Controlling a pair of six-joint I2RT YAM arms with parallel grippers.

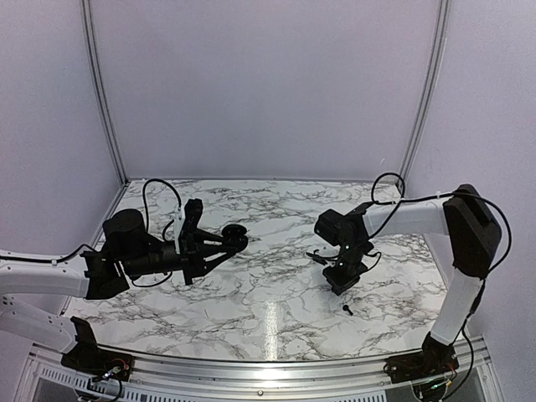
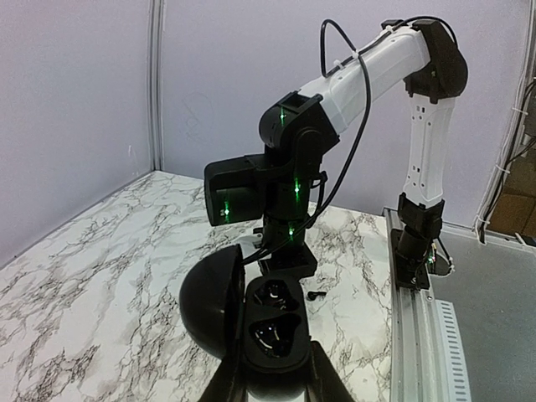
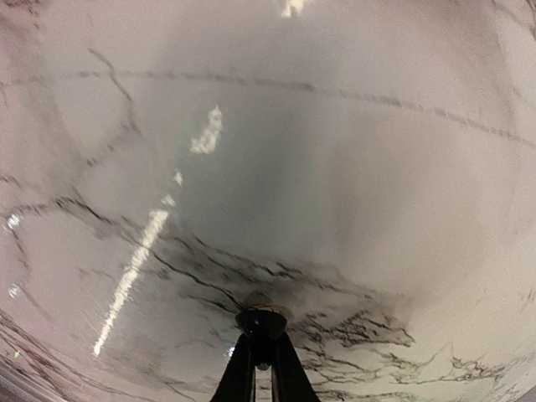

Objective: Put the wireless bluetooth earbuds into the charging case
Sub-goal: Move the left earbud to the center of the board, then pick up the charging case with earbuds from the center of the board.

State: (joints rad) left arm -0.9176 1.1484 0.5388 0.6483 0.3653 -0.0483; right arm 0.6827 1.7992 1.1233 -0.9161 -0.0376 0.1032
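- Step in hand: pick-up. The right gripper (image 3: 262, 342) points straight down at the marble table (image 1: 276, 280), right of centre, with its jaws together.
- A small dark piece with a brownish tip is pinched at the very tips. I read it as a black earbud (image 3: 262, 319), clamped. I can't tell whether it is clear of the surface.
- The left gripper (image 2: 272, 373) is closed on the charging case (image 2: 270, 335), held up off the table on the left side, a finger on each flank of the base.
- The case lid (image 2: 206, 306) is swung open to one side and both wells face up. I can't tell whether either well is filled.
- A loose earbud (image 1: 347, 310), also black, lies on the table just nearer the bases than the right gripper.
- No white buds show in any view.
- Next move, as I judge it: open the right gripper near the table, then close it again for a new grip.
- This needs a fine approach, since the bud is tiny against the fingers and could twist in the pinch.
- The left arm should hold the case steady and level.
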